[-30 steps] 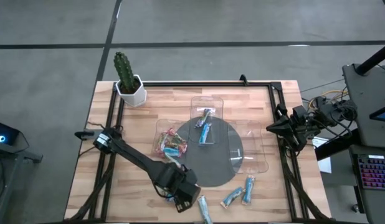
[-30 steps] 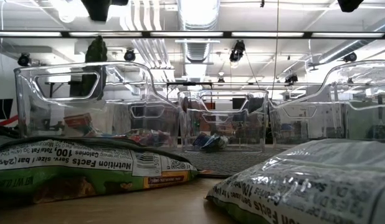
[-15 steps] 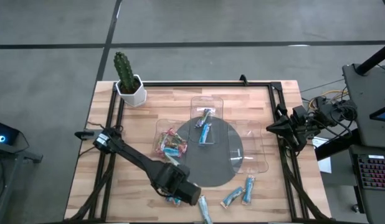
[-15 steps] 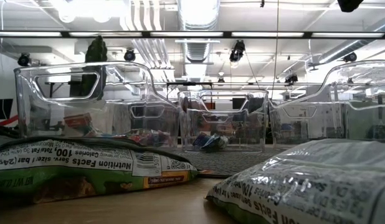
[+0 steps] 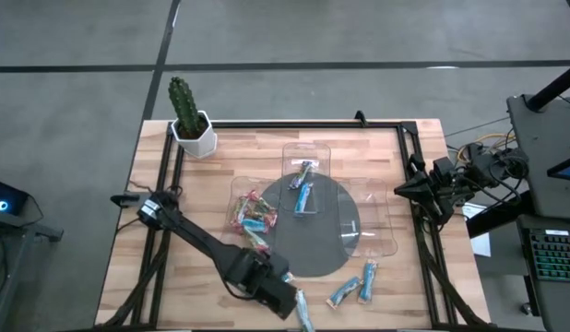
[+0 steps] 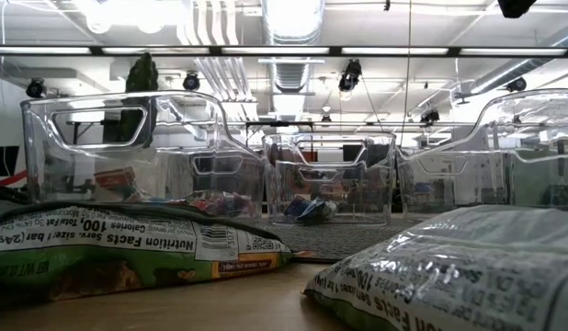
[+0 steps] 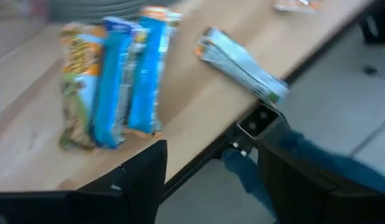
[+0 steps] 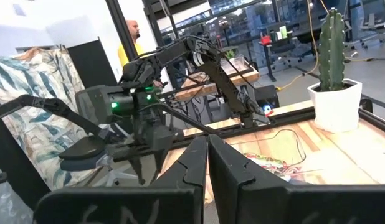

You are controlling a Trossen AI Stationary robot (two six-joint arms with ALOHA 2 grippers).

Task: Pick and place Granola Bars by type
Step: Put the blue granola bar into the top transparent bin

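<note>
Both left tool [image 7: 205,180] fingers apart (empty), near bars [image 7: 111,81].

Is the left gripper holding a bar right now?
No: in the left wrist view the left gripper is open and empty, the bars lying on the table ahead.
</note>
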